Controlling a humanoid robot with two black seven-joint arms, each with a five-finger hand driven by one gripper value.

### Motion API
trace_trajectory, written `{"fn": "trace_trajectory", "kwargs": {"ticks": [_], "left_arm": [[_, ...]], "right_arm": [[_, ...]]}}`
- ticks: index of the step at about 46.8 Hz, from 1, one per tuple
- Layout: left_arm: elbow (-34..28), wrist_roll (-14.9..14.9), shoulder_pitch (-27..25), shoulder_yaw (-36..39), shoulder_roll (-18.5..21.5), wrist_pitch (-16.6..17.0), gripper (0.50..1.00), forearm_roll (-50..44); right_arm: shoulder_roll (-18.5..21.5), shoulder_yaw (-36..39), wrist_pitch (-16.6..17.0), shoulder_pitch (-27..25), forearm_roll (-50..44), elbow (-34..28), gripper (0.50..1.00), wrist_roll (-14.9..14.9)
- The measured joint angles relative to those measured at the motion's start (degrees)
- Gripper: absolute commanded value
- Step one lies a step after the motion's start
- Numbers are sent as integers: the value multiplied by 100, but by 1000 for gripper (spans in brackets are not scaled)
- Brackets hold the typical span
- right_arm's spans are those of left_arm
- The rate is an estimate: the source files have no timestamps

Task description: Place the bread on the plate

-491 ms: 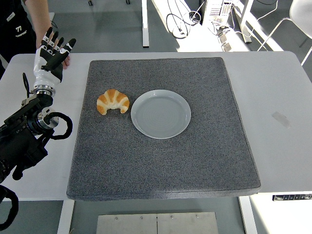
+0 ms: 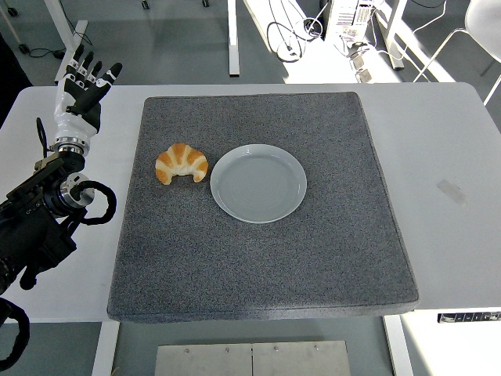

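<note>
while the golden-brown, crescent-shaped croissant bread [image 2: 182,163] is seen lying on the dark grey square felt mat [image 2: 262,266], it is placed just left of the round pale grey plate [image 2: 258,182], close beside its rim and not on it; the plate is set near the middle of the mat and nothing is carried on it; the mat is spread over the white counter [image 2: 450,141]; the black-and-white left hand [image 2: 80,92] is held upright over the counter's far left corner, well apart from the bread, with its fingers spread and nothing grasped; its black arm [image 2: 39,215] is brought in from the left edge; the right hand is not seen in the view.
</note>
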Motion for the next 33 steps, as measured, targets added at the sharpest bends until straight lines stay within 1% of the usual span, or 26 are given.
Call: {"fn": "trace_trajectory", "kwargs": {"ticks": [18, 26, 29, 33], "left_arm": [[-24, 42, -68, 15, 41, -35, 981, 11], [-24, 101, -132, 364, 44, -22, 980, 9], [-24, 187, -156, 466, 53, -16, 980, 5], [-22, 421, -207, 568, 90, -16, 980, 21]], "right_arm": [[0, 1, -1, 0, 0, 0, 1000, 0], [0, 1, -1, 0, 0, 0, 1000, 0], [0, 1, 0, 0, 0, 0, 1000, 0], [0, 0, 0, 0, 0, 0, 1000, 0]]}}
